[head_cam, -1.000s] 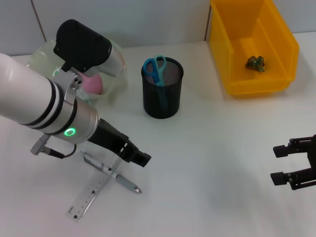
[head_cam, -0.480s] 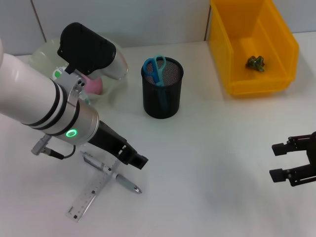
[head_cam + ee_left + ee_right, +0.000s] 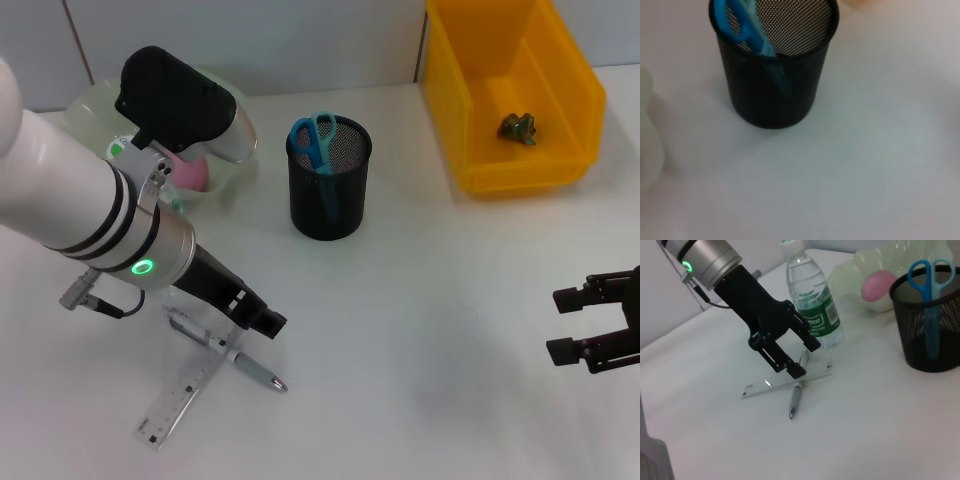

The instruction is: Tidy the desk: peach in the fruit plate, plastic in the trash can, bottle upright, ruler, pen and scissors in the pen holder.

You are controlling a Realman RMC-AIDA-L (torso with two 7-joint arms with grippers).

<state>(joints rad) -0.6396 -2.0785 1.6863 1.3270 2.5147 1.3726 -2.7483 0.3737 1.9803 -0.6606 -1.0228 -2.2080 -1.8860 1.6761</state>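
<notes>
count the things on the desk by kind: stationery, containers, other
stationery: 3 — scissors, ruler, pen
containers: 3 — pen holder, fruit plate, trash can
other: 3 — peach, bottle, plastic
total: 9

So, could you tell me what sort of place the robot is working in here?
Most likely an office-style desk staged for a tidying test: a plain white desk bearing a mesh pen holder with scissors, a ruler and pen, and a yellow trash can near the wall.
</notes>
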